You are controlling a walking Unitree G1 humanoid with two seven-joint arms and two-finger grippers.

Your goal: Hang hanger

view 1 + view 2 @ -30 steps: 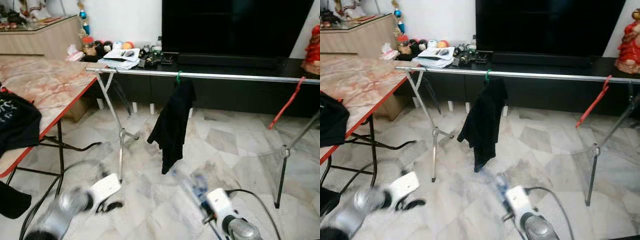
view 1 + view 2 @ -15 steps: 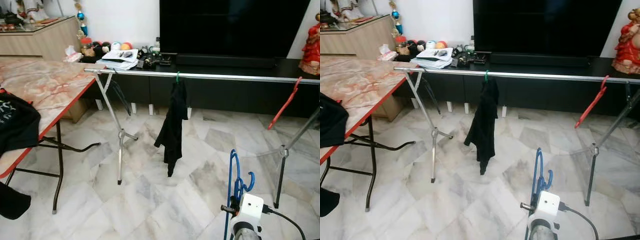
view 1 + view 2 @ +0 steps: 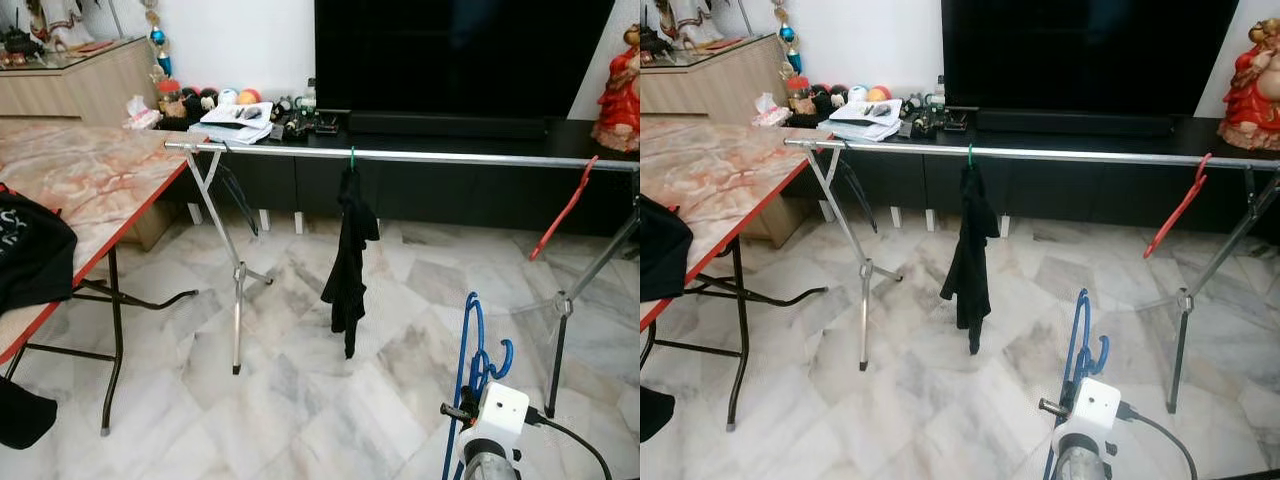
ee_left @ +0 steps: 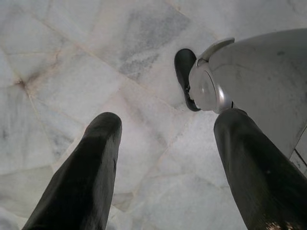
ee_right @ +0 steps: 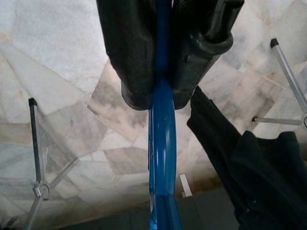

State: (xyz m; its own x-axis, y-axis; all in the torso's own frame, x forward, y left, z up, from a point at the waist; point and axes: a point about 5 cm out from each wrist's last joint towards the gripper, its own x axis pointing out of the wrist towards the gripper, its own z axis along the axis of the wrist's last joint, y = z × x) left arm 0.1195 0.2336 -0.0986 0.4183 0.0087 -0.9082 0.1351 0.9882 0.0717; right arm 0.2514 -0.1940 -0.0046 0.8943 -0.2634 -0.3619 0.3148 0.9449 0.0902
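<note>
Right wrist view: right gripper (image 5: 160, 98) pinches the blue hanger (image 5: 162, 158) upright, hook free for the silver rail (image 3: 470, 157); left gripper (image 4: 168, 158) idles, spread.

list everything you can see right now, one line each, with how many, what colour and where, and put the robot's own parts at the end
blue hanger: one, blue, clamped in the right gripper, low right.
rail: one, silver, on a rack across the room before the TV bench.
black garment: one, hung from the rail on a green hook.
red hanger: one, red, hanging tilted at the rail's right end.
table: one, marble-pattern top with red edge, left.
dark clothes: black, lying on the table's near edge.
TV: one, black, on the dark bench behind.
papers: white stack, bench's left end.
red figurine: one, far right on the bench.
right gripper: shut on the blue hanger.
left gripper: open, pointing at the marble floor.
</note>
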